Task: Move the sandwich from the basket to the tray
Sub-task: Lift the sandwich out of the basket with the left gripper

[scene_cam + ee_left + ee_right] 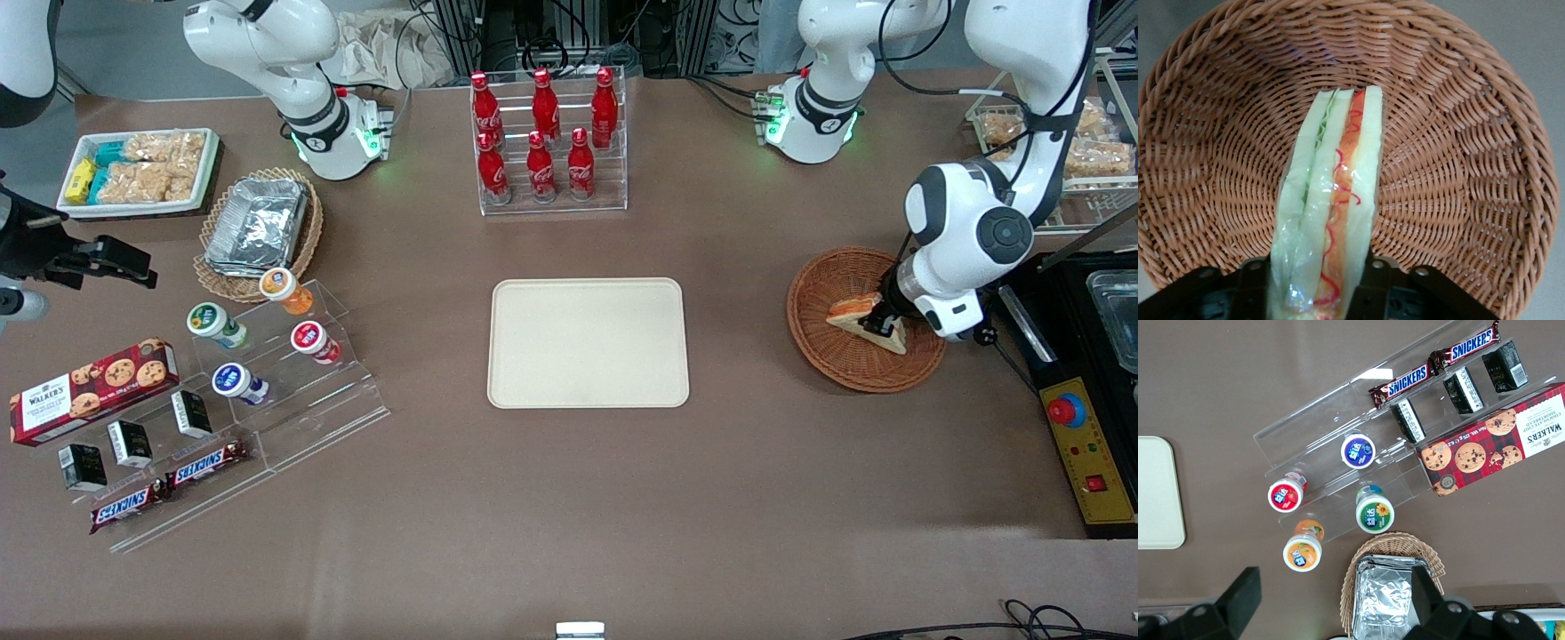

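Reddish-brown round wicker basket (845, 356) held the pale triangular sandwich wedge (1331, 200), and the left arm's gripper (882, 322) was down inside it, fingers (1248, 283) clamped on either side of the bread. Looked like the grab step to me. Next it'd need a lift straight up, then over to the flat cream rectangular tray (588, 343), well apart from the basket.

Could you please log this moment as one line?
gripper: in basket, straddling sandwich | sandwich: in basket, not lifted | tray: empty
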